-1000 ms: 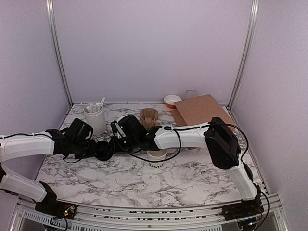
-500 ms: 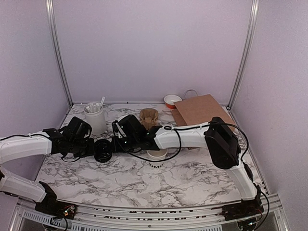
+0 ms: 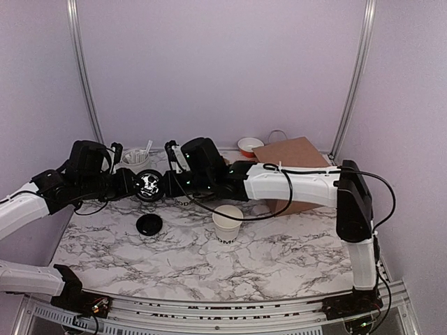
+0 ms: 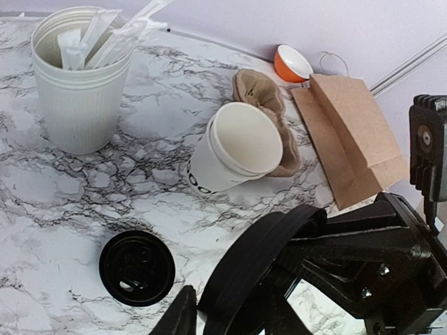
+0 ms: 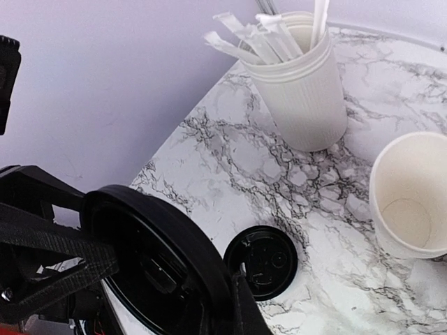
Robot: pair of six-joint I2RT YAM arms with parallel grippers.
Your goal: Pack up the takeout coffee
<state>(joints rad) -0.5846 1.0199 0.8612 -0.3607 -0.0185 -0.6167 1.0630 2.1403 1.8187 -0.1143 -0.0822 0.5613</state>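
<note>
The takeout coffee cup (image 3: 227,222) stands open on the marble, white with dark lettering near its base; it also shows in the left wrist view (image 4: 234,150) and the right wrist view (image 5: 412,202). One black lid (image 3: 149,225) lies flat on the table left of it. A second black lid (image 3: 149,185) hangs in the air between the two grippers. My right gripper (image 3: 164,185) is shut on its rim, one finger (image 5: 244,307) pressed against the edge. My left gripper (image 3: 136,187) is open; its finger (image 4: 183,314) stands a sliver off the lid (image 4: 258,272).
A white canister (image 4: 80,77) of wrapped sticks stands at the back left. The brown pulp tray (image 4: 262,98) lies behind the cup. A brown paper bag (image 3: 290,157) lies flat at the back right, an orange bowl (image 3: 250,145) behind it. Purple walls enclose the table.
Both arms have risen off the table and moved back, carrying a black lid up between them; another lid stays on the marble. The left jaws have opened and the right jaws have closed.
</note>
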